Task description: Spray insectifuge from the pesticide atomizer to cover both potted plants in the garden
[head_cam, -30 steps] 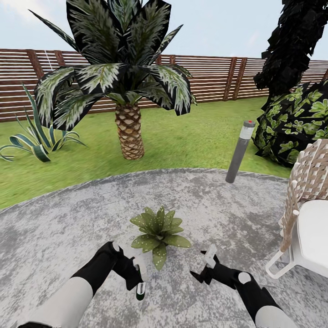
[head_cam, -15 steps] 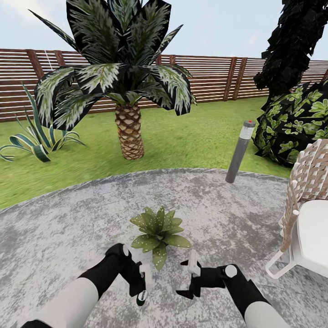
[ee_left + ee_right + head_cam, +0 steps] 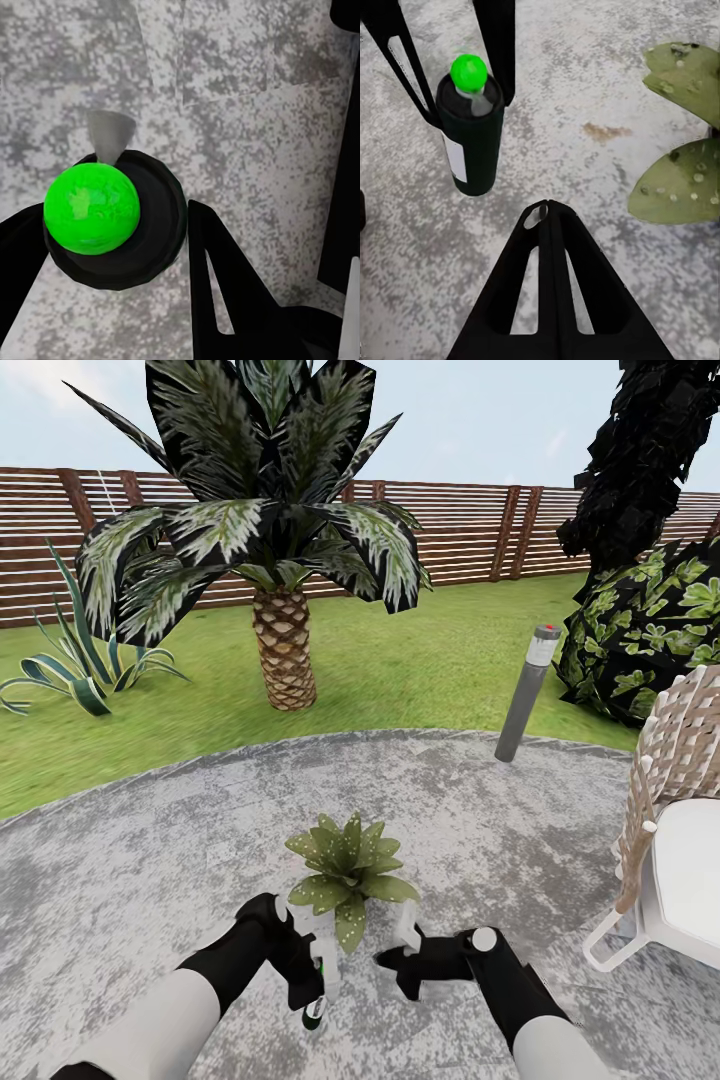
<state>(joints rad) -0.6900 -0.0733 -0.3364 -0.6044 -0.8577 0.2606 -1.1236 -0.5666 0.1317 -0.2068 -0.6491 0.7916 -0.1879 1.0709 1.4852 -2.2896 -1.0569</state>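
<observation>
Since a sec ago your right gripper swung inward, now just beside the low speckled green rosette plant on the round mottled grey patio. Jaws pinched together, empty. Left gripper is clamped on the dark green atomizer bottle w/ bright green cap, hanging near the plant, prob so the nozzle can reach the leaves.

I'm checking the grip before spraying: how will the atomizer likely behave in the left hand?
The pesticide atomizer looks rigid and light for its size, so it should lift easily. Its round, smooth dark body between the left hand's thin fingers could twist or slip. Set upright on the patio, its narrow base may tip.
</observation>
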